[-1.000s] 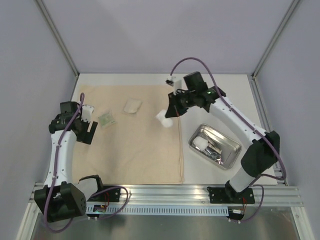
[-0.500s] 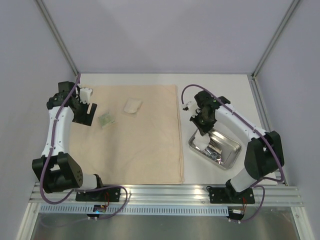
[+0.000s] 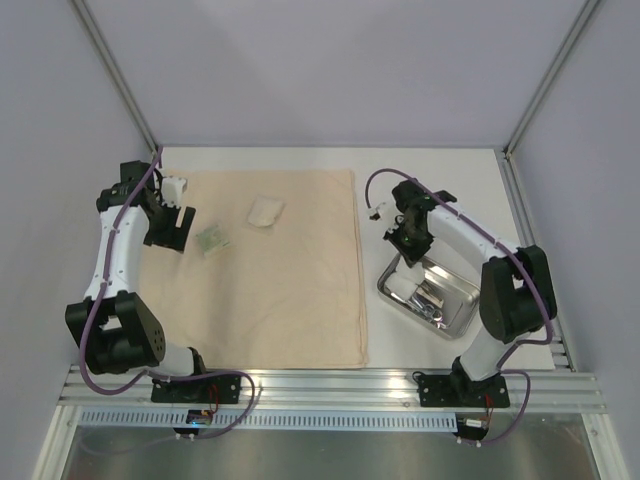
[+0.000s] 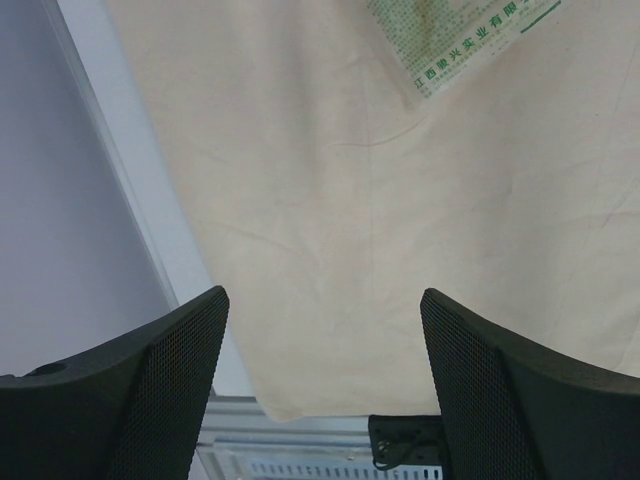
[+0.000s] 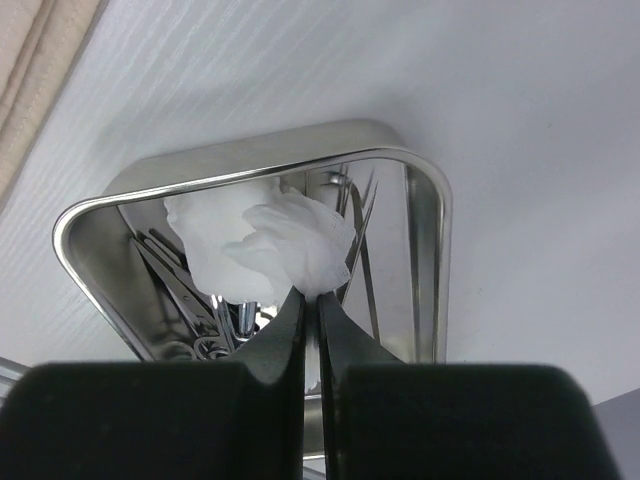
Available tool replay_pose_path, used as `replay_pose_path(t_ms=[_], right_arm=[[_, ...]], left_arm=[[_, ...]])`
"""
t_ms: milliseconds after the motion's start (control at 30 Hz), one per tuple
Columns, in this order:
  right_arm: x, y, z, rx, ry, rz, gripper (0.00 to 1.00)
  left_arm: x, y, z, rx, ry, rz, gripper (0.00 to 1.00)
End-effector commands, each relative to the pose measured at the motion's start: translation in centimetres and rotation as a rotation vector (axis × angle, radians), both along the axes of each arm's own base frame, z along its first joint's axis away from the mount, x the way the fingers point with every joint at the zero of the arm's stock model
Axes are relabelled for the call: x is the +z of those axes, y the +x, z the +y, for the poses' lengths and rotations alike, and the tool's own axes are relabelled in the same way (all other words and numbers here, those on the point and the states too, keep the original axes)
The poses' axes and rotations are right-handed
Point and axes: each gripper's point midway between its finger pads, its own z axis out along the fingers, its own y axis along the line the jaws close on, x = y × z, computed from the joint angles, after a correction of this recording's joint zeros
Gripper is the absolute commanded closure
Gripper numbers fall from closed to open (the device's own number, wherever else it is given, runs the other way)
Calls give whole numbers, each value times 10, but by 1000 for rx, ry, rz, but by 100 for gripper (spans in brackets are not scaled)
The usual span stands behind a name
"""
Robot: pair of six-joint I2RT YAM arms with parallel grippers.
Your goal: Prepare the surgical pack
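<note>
The beige cloth sheet (image 3: 270, 270) lies flat on the table's left and middle. A white gauze square (image 3: 265, 212) and a green-printed packet (image 3: 213, 240) lie on its far part. The steel tray (image 3: 458, 305) stands right of the cloth, holding scissors and tweezers (image 5: 180, 290) and white gauze (image 5: 260, 245). My right gripper (image 5: 310, 298) is shut on that white gauze, holding it over the tray (image 5: 425, 230); it also shows in the top view (image 3: 408, 255). My left gripper (image 3: 172, 228) is open and empty above the cloth's left edge (image 4: 300, 250), near the packet (image 4: 460, 45).
A metal rail (image 3: 330, 385) runs along the near edge. Grey walls enclose the table on three sides. Bare white table (image 3: 440, 180) lies behind and right of the tray.
My right gripper carried the white gauze from above the cloth's right edge to over the tray and lowered it. My left arm swung back, toward the cloth's far left corner.
</note>
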Motion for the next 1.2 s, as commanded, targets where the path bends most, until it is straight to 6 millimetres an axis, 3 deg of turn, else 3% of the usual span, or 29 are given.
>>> replay_pose_path(t_ms=[0, 367, 667, 767, 867, 1033, 1167], right_arm=[[6, 24, -1, 3, 22, -83, 99], [-12, 28, 2, -1, 45, -65, 99], [-15, 32, -3, -16, 18, -77, 73], [-19, 30, -2, -21, 17, -55, 74], [-21, 24, 0, -11, 30, -28, 88], [-16, 32, -16, -63, -54, -80, 77], [5, 42, -22, -112, -78, -149, 72]], left_arm=[[11, 5, 1, 19, -10, -32, 13], [10, 4, 0, 25, -12, -27, 13], [8, 4, 0, 25, -15, -17, 13], [8, 4, 0, 28, -16, -17, 13], [9, 4, 0, 25, -18, -19, 13], [9, 4, 0, 24, -13, -17, 13], [9, 4, 0, 21, -13, -18, 13]])
